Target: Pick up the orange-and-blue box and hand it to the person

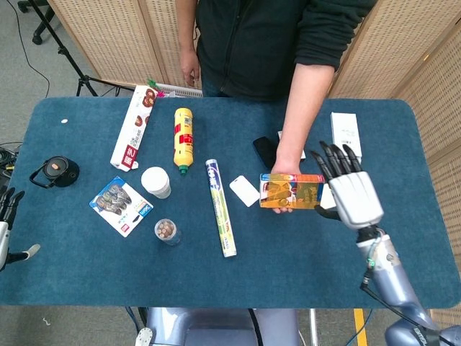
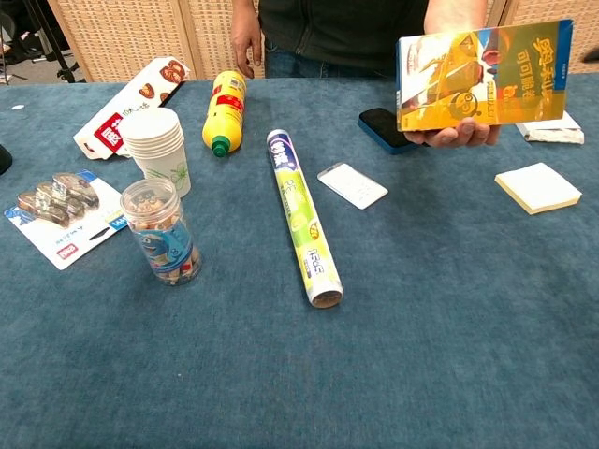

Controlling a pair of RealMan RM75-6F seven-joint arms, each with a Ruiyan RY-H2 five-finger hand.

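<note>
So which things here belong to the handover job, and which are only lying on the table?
Job: orange-and-blue box, person's hand under it, right robot hand, fingers spread, off the box.

Lying about: yellow bottle, paper cups, long tube, dark phone, sticky notes.

person's head [image 1: 266, 3] cropped, left robot hand [image 1: 6, 216] edge-cut

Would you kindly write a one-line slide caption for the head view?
Right hand, fingers spread, beside the orange-and-blue box resting on the person's hand.
</note>
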